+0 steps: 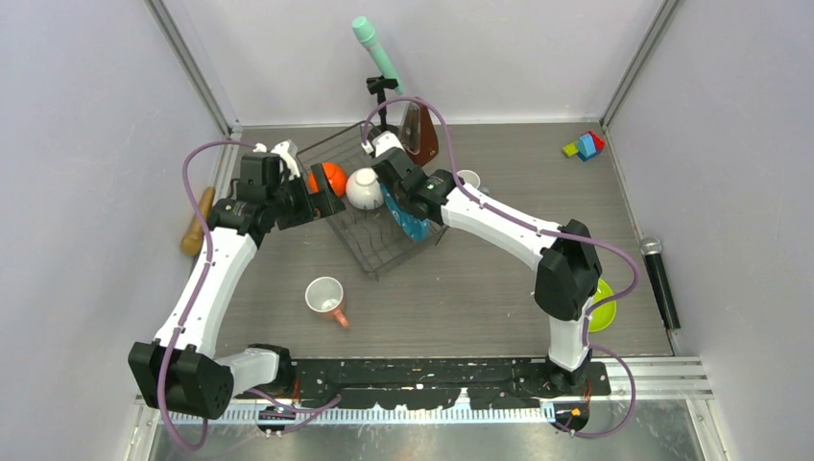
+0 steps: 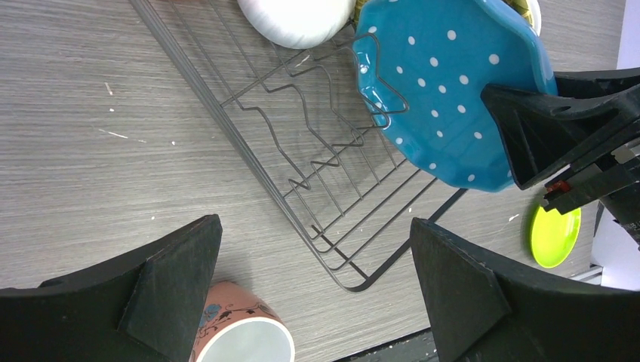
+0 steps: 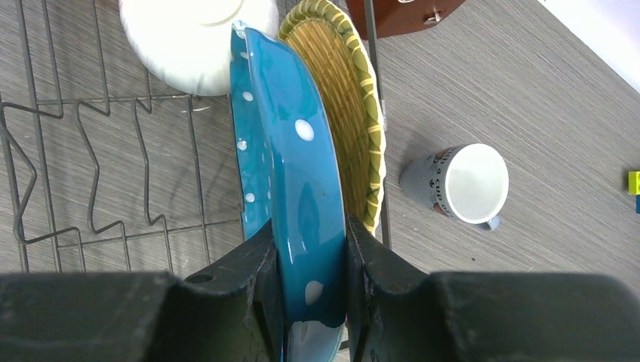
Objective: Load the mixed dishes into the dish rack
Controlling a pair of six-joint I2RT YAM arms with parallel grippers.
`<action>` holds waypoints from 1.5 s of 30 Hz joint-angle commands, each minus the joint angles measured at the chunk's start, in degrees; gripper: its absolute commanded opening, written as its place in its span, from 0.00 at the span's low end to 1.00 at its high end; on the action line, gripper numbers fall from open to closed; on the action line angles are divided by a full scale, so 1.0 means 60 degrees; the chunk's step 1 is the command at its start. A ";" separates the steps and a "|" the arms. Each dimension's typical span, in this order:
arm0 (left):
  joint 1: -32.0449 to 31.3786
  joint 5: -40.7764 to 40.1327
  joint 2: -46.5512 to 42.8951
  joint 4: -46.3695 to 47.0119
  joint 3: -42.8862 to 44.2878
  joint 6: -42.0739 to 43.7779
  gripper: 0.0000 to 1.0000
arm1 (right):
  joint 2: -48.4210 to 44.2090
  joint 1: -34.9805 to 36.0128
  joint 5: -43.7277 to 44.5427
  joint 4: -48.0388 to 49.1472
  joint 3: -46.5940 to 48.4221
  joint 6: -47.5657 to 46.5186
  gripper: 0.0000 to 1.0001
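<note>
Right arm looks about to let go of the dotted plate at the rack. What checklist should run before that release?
1. Right fingers clamp blue dotted plate by its rim: ok.
2. Plate upright beside yellow woven plate: ok.
3. Plate's lower edge seated in a dish rack slot: cannot tell.
4. Left fingers open, apart from plate: ok.
5. Everything loaded: not ok; pink mug, grey mug, lime green plate on table.

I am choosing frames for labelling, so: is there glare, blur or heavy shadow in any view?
Top external: even light, sharp, only soft shadow under the dish rack. Left wrist: the open left gripper is almost black, without detail. Right wrist: streaks of glare on the blue white-dotted plate, which the right gripper clamps.
</note>
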 commanded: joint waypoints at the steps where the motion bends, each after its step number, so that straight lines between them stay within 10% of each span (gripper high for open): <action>1: 0.0047 -0.0116 -0.0009 0.0167 0.0078 0.0022 1.00 | -0.0354 -0.0124 -0.0702 0.0774 0.0320 0.1101 0.26; 5: 0.0038 -0.0146 0.0014 0.0042 0.0193 0.0070 1.00 | -0.0128 -0.0133 -0.0766 0.0465 0.1024 0.0934 0.68; 9: 0.0047 -0.0231 0.0007 0.0015 0.0190 0.0115 1.00 | -0.0090 -0.0133 -0.0857 0.0184 0.1449 0.0912 0.80; 23: 0.0035 0.0007 0.0222 0.0061 0.0162 0.0017 1.00 | -0.1167 -0.0261 -0.1553 -0.0566 0.1539 0.1298 0.83; 34: 0.0032 0.0544 0.0103 0.0278 0.0022 0.0071 0.98 | -0.4727 -0.1777 -0.2389 -0.1092 -0.1885 0.3071 0.82; 45: -0.0871 0.0825 -0.0319 0.0833 -0.0543 -0.0352 0.96 | -0.7558 -0.4575 0.1072 -0.4017 -0.5524 0.7134 1.00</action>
